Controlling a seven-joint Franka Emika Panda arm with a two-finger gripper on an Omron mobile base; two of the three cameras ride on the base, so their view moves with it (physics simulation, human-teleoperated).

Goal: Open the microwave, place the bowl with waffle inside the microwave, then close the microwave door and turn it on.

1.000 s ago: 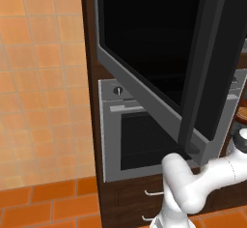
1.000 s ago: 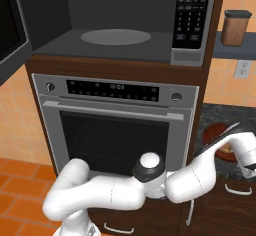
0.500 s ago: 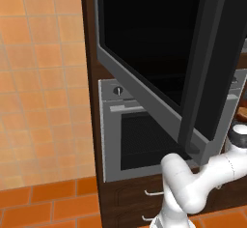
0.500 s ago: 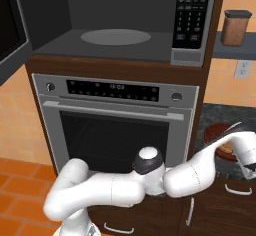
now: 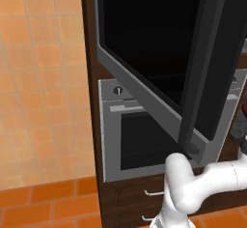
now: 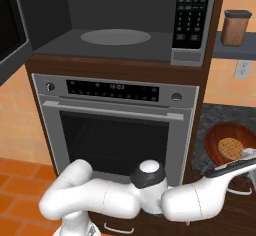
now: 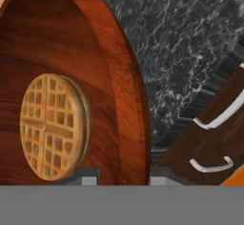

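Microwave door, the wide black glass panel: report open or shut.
Open. The black glass microwave door is swung out to the left, exposing the grey microwave's dark cavity and round turntable plate.

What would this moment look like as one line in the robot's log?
microwave door: open | bowl with waffle: on counter | tool: straddling bowl rim | phase: grasping bowl

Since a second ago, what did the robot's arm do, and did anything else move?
The arm slid further right, toward the bowl with the waffle on the dark counter. The hand now sits at the bowl's rim, one finger on each side, closing on it. The microwave door stayed open; the bowl and the oven did not move.
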